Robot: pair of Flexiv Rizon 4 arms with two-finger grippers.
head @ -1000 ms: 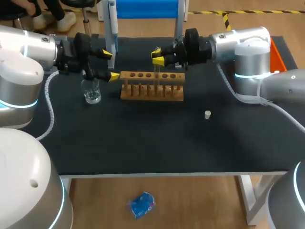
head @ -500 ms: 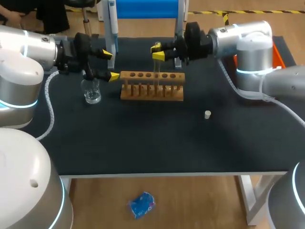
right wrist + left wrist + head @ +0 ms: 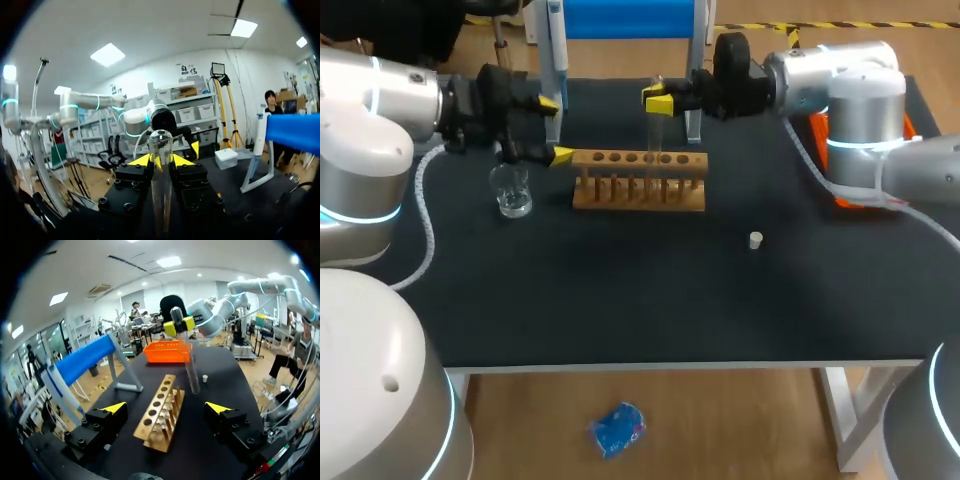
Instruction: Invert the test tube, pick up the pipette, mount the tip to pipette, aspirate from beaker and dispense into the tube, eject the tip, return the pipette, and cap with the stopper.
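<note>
My right gripper [image 3: 658,100] is shut on a clear test tube [image 3: 656,135] and holds it upright over the back of the wooden rack [image 3: 638,182]. In the right wrist view the tube [image 3: 161,185] stands between the yellow fingertips [image 3: 142,160], its rounded end past them. My left gripper [image 3: 552,130] stands open at the rack's left end, above the glass beaker [image 3: 510,190]. In the left wrist view the rack [image 3: 160,412] lies ahead of the open left gripper [image 3: 167,407], with the held tube [image 3: 191,365] beyond it. A white stopper [image 3: 755,240] lies right of the rack.
The pipette [image 3: 555,50] hangs on the blue-topped stand [image 3: 625,18] at the back edge, behind both grippers. An orange tray [image 3: 902,118] sits at the back right, under my right arm. The rack holds no other tubes.
My right gripper has risen with the test tube, lifting it out of the rack. The left arm has kept still.
</note>
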